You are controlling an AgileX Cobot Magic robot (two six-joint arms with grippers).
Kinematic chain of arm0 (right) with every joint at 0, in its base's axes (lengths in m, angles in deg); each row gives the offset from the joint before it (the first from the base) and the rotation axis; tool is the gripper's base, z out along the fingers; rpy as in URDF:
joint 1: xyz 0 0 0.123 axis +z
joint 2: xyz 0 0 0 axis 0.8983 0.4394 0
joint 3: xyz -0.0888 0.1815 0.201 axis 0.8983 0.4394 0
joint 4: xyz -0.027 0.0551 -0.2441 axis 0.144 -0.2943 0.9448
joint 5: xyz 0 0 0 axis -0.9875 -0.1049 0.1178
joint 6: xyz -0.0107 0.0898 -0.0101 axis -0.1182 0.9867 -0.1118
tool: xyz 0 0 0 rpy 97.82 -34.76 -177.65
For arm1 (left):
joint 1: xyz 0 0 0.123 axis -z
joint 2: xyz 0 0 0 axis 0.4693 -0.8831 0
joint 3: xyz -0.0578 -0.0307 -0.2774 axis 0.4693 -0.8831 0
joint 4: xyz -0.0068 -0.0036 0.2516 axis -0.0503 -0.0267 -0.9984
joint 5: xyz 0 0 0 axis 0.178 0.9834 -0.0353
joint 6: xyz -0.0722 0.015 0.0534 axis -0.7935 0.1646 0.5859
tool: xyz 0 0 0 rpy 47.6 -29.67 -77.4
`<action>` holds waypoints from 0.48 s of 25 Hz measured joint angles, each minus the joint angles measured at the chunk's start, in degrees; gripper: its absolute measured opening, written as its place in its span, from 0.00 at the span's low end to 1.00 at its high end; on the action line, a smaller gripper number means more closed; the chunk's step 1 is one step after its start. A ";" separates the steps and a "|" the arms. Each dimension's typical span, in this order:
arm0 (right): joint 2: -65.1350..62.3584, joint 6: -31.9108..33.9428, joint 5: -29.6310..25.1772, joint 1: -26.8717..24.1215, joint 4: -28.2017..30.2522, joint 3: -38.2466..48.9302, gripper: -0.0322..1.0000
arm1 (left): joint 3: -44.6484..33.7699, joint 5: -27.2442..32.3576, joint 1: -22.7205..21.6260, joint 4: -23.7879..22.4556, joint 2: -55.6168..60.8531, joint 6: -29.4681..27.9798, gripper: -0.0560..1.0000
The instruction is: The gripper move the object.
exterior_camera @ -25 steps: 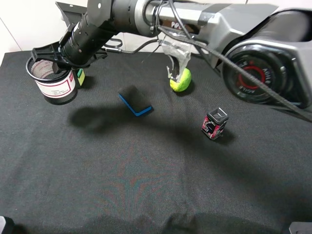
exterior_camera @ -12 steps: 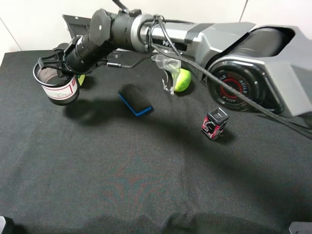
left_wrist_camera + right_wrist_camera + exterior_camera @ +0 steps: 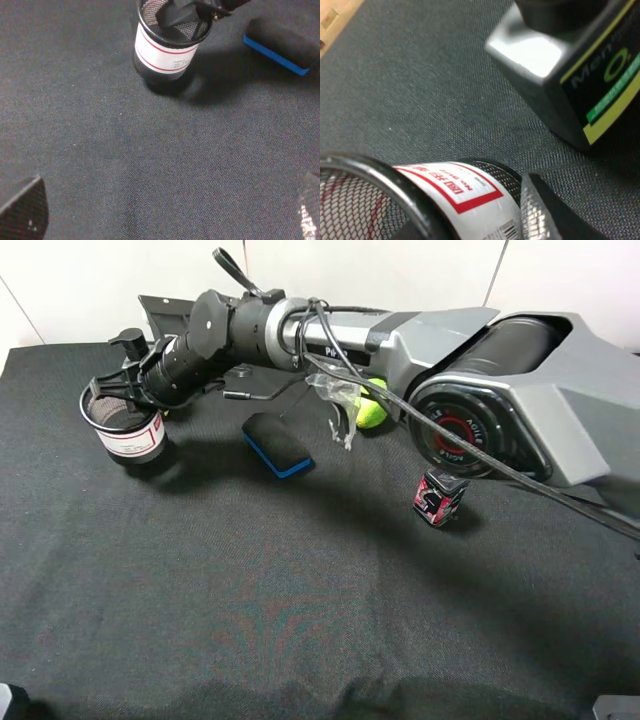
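Exterior high view: a bench (image 3: 300, 620) draped in black cloth, with the grey and black right arm (image 3: 330, 335) stretched low and nearly level across it. From its bulky base at 3 o'clock, the arm reaches past the middle to 10 o'clock, its wrist tipped slightly downward.

The right fingers (image 3: 118, 388) are pinched narrow on the rim of the pen cup (image 3: 127, 435), one inside the mesh and one against the outer wall. The left wrist view shows the inner finger (image 3: 175, 15) within the pen cup (image 3: 167, 55). The right wrist view shows the outer one (image 3: 545, 210) beside the red-bordered label (image 3: 460, 195).

The pen cup stands upright at 10 o'clock. Whether its base touches the cloth cannot be told.

A black block with a blue underside (image 3: 277, 445) lies near 11 o'clock, well apart from the cup. A lime (image 3: 375, 412) sits at 12 o'clock, partly hidden by the arm and its cable. A small red-black box (image 3: 437, 498) stands toward 2 o'clock.

In the right wrist view a dark bottle (image 3: 575, 75) stands near the cup without touching it.

The left fingers (image 3: 20, 210) are spread wide over bare cloth, holding nothing.
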 joint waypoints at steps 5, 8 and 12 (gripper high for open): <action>0.82 -0.33 1.01 0.00 -0.29 0.00 0.25 | 0.00 0.00 0.00 0.00 0.00 0.00 1.00; 1.15 -0.45 0.94 0.00 -0.46 0.00 0.25 | 0.00 0.00 0.00 0.00 0.00 0.00 1.00; 1.15 -0.51 0.83 0.42 -0.41 0.00 0.25 | 0.00 0.00 0.00 0.00 0.00 0.00 1.00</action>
